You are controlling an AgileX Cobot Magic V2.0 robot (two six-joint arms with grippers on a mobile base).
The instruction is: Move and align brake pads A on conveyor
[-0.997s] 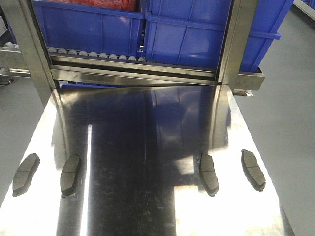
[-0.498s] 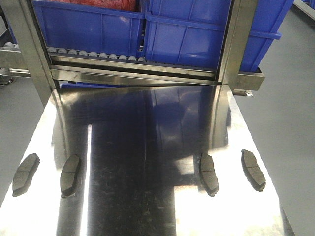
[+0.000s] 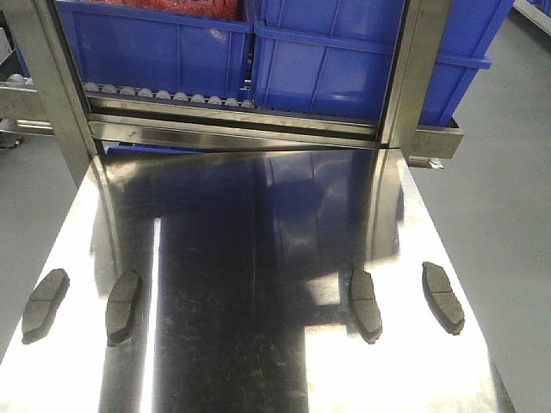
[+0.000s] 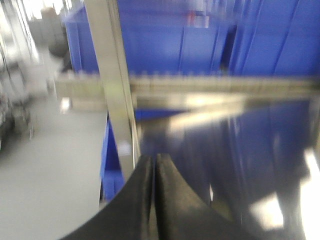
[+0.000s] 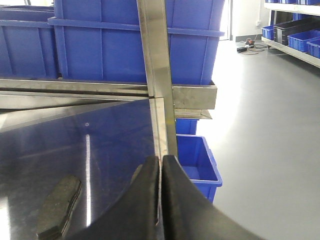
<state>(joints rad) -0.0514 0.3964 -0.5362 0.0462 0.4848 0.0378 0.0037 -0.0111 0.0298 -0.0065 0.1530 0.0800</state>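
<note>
Two brake pads A (image 3: 45, 305) (image 3: 123, 306) lie on the left of the shiny steel table (image 3: 241, 258), and two more (image 3: 365, 304) (image 3: 442, 297) lie on its right. All are flat, lengthwise, near the front edge. The conveyor is at the table's far end. Neither gripper shows in the front view. In the blurred left wrist view my left gripper (image 4: 154, 157) is shut with nothing in it, near the table's left edge. My right gripper (image 5: 161, 159) is shut and holds nothing, above the table's right edge, with one pad (image 5: 59, 205) to its lower left.
A roller rack (image 3: 164, 93) with big blue bins (image 3: 155, 43) stands at the table's far end between steel uprights (image 3: 413, 69). A smaller blue bin (image 5: 195, 155) sits on the grey floor right of the table.
</note>
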